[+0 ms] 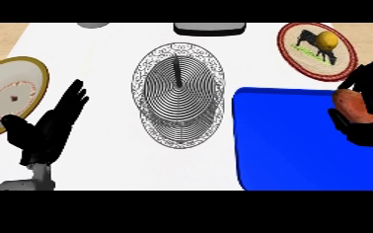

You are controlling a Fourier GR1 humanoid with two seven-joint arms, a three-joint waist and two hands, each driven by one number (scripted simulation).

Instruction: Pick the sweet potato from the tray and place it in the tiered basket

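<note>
Bench [109, 173] space lies white and bare between the wire tiered basket [177, 95] at the middle and the blue tray [291, 143] on the right; only a narrow strip of it separates the basket's rim from the tray's rounded left edge. The tray runs off the right side of the head view and down to the lower edge. A wider bare stretch lies to the basket's left, reaching a gold-rimmed plate [22, 86] cut off by the left edge. At the far edge sit a grey dish [93, 24] and a dark-rimmed object [209, 28], both partly cut off. A red-rimmed plate [318, 50] with a cow picture carries a yellow fruit [327, 40], just beyond the tray's far corner.

The left robot hand [51, 128] rests open at the lower left, fingers straight and pointing up toward the far side. The right robot hand [355, 113] shows at the right edge, over the tray's far right part, its fingers curled round the orange sweet potato [350, 104], which sits well apart from the basket.
</note>
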